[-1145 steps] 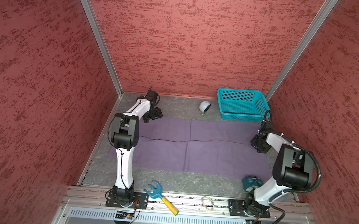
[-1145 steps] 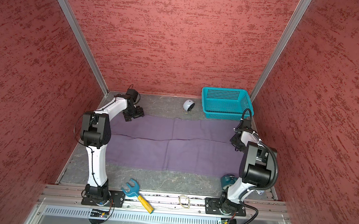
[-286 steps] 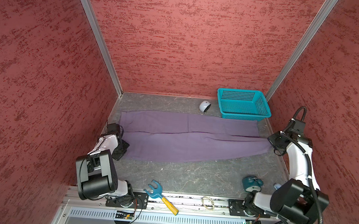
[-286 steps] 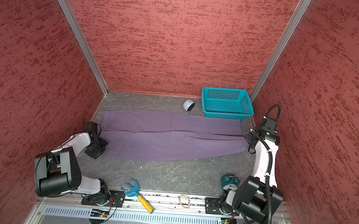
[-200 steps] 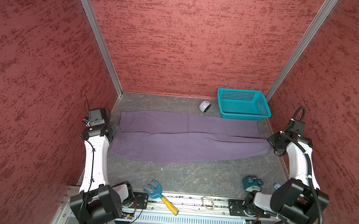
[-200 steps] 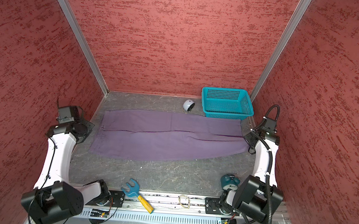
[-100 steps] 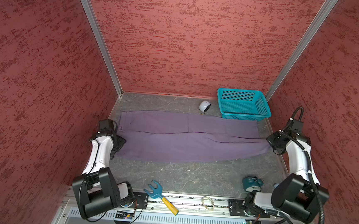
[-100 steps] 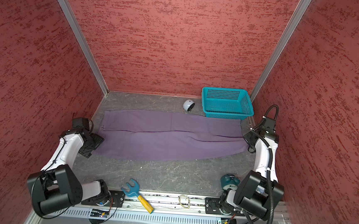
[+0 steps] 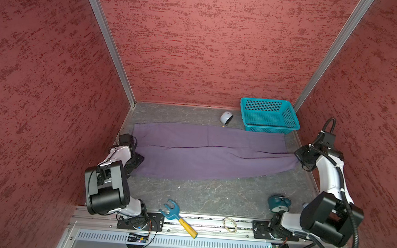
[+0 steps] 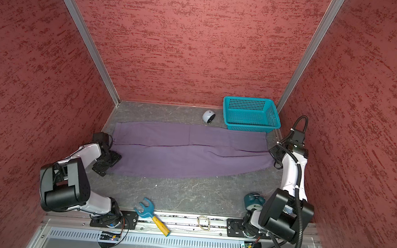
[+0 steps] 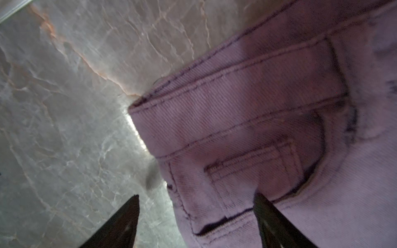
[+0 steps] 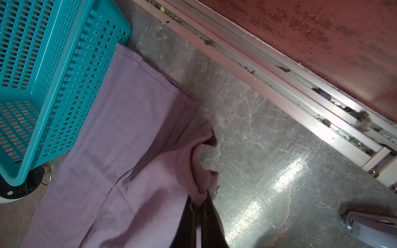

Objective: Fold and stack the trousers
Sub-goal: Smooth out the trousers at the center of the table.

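Rough red walls close in a grey marbled table (image 9: pixel 211 197), and across the middle of both top views the trousers (image 9: pixel 210 151) lie spread lengthwise. Their waist is toward the left of the frame and their hems toward the right, the far leg straight and the near leg slanting up to meet it. The far hem lies just beside the teal basket (image 9: pixel 268 115) in the table's upper right corner. The cloth is a soft purple twill. I judge it limp and light enough to drag, and likely to sag and crease between two holds. It looks thicker and firmer along the stitched waistband and hems, which are the best places to pinch. On the left arm (image 9: pixel 119 153) the jaws stand open at the waistband corner, one tip over bare table and one over the pocket, holding nothing. On the right arm (image 9: pixel 328 172) the jaws are closed on the near leg's bunched hem. A white ball-shaped thing (image 9: pixel 226 118) sits beside the basket, and a blue rake (image 9: pixel 177 217) lies at the lower edge.
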Available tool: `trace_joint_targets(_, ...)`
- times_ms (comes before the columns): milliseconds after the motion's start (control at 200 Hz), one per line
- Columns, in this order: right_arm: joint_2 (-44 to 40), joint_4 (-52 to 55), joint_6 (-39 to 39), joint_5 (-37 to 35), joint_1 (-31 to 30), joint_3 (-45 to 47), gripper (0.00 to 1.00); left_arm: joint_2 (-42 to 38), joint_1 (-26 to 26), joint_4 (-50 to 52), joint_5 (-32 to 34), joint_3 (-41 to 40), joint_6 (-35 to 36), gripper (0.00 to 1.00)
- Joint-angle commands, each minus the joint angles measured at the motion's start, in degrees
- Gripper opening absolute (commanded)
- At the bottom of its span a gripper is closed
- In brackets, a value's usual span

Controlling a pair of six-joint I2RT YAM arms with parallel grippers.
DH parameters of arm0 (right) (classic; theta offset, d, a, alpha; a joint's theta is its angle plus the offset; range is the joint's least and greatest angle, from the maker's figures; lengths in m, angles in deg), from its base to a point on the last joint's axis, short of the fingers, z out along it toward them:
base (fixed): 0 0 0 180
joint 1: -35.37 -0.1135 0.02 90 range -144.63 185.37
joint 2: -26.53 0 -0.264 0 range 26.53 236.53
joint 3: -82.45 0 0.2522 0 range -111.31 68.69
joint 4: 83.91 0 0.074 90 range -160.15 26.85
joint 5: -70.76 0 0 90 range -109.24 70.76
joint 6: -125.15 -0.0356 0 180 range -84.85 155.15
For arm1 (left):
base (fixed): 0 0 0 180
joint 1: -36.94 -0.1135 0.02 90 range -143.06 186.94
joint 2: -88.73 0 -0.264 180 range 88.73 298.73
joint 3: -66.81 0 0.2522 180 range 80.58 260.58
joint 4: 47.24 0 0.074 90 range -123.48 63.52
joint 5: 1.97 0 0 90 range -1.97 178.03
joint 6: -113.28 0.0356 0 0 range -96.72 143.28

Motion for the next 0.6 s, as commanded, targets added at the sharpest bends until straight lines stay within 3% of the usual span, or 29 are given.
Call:
trace_joint_targets(0, -0.57, -0.95, -0.3, -0.41, 0.18, -1.56, 0.0, 2.48, 0.35, -3.49, 0.35, 0.03, -0.75, 0.7)
trace_joint_targets(130, -0.93, -0.9, -0.44, -0.41, 0.15, -1.53, 0.0, 3.92, -0.01, -5.41, -2.11, 0.8, -1.01, 0.2)
trace_joint_targets(205, -1.19, -1.01, -0.52, -0.32, 0.15, -1.47, 0.0, 3.27, -0.09, -4.78, -2.65, 1.69, -1.17, 0.01)
trace_joint_targets(591, -1.23, -1.03, 0.39, -2.07, 0.24, -1.84, 0.0, -16.62, -4.48, 9.97, -7.93, 12.48, 0.0, 0.0)
